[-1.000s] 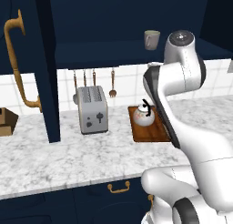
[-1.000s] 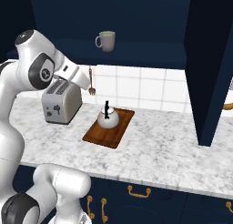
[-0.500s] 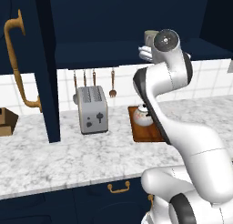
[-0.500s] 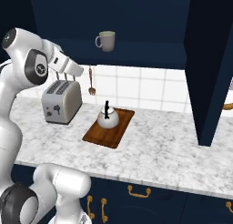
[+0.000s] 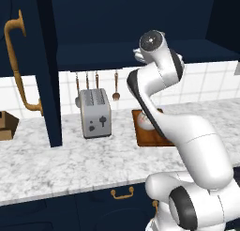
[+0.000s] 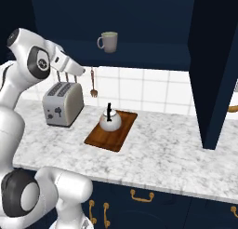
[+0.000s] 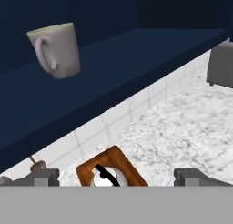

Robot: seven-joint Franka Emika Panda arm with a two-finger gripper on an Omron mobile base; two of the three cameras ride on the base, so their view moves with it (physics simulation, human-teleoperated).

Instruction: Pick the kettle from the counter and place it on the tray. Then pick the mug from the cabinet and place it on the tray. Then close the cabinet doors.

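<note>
White kettle (image 6: 110,121): standing on the wooden tray (image 6: 104,140) on the counter; this step looks done.
Mug (image 6: 109,41): on the cabinet shelf, untouched.
Pincer (image 7: 116,178): open, empty, facing the mug.
Left: mug, doors.

wall: white tile backsplash (image 6: 153,90) | base units: navy drawers (image 6: 153,209), brass pulls | light: even

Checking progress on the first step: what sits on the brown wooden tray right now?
The small round white kettle with its black arched handle stands on the brown wooden tray, toward its far end. Nothing else lies on it; the tray around the kettle is bare.
</note>
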